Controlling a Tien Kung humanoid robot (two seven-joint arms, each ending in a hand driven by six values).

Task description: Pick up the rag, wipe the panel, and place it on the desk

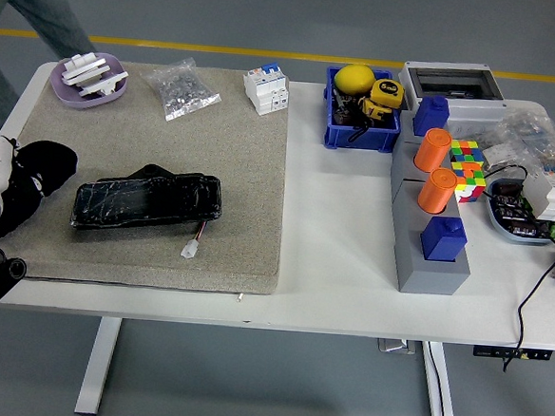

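The black panel (pixel 147 202) lies flat on the beige mat (pixel 233 157), with a red-wired white connector (pixel 191 249) at its lower right. My left hand (pixel 17 182) is at the mat's left edge, just left of the panel and apart from it. It is shut on the black rag (pixel 48 165), which bunches over the fingers and hides them. My right arm is out of view.
A purple dish (pixel 88 79), a bag of small parts (pixel 181 89) and a white breaker (pixel 266 88) sit along the mat's far edge. A blue bin (pixel 361 128), a grey block stand (pixel 427 247) and cables stand at the right. A person's leg (pixel 29 10) shows at the top left.
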